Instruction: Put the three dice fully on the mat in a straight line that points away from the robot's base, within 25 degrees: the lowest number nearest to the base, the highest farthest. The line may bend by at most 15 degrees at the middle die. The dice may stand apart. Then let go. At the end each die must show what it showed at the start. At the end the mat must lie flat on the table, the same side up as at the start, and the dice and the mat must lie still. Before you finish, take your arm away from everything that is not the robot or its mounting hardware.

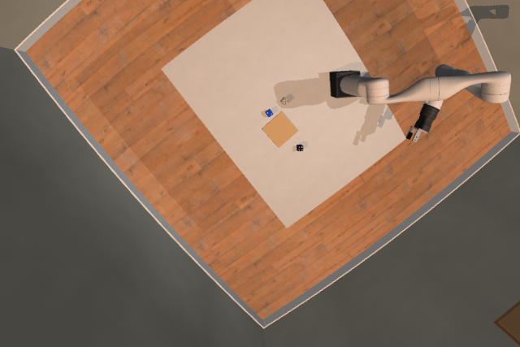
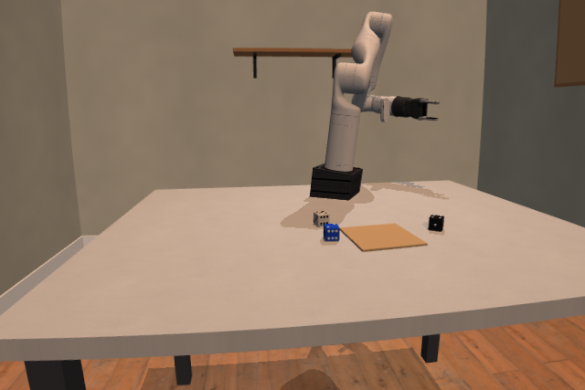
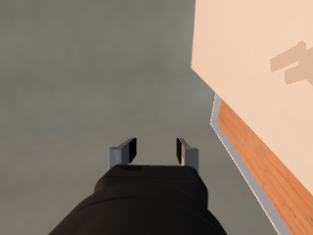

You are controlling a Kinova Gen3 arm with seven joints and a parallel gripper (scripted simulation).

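We see the three dice off the tan mat point(image 1: 279, 129), all on the table point(image 2: 188, 253): the blue die point(image 1: 269, 113) sits just beside one edge of the mat, the white die point(image 1: 284, 100) a little beyond it toward the arm's black base point(image 2: 317, 187), and the black die point(image 1: 300, 148) near the mat's opposite side, apart from it. The mat lies flat. Our gripper point(image 2: 433, 110) hangs high in the air past the table's edge, well apart from the dice, fingers spread wide and holding nothing. Behind the arm we note a wall shelf point(image 2: 288, 51).
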